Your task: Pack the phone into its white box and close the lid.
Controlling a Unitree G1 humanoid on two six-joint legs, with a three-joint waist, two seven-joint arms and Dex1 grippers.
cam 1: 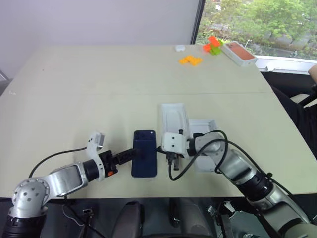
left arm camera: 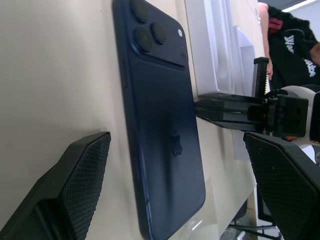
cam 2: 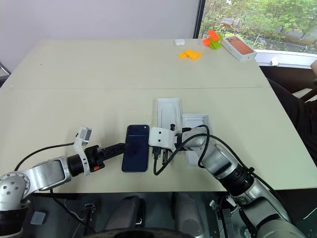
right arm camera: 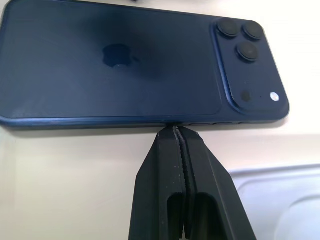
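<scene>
The dark navy phone point(cam 1: 144, 153) lies back up, flat on the table near its front edge, camera bump at the far end. My left gripper point(cam 1: 132, 154) is open at the phone's left long edge, and its wide fingers point(left arm camera: 75, 175) stand on either side of the phone's middle. My right gripper point(right arm camera: 175, 129) is shut with nothing in it, its tips against the phone's right long edge. Just right of the phone lie two shallow white pieces: one with an oval recess point(cam 1: 173, 118), and one pale inside point(cam 1: 204, 130), partly under my right arm. Which is the white box or the lid I cannot tell.
At the far right corner of the table are a box with a salmon-orange top point(cam 1: 238, 53), orange blocks point(cam 1: 190, 60), green and orange blocks point(cam 1: 213, 45) and a small white object point(cam 1: 180, 48). A person in dark clothing point(cam 1: 297, 106) is at the right side.
</scene>
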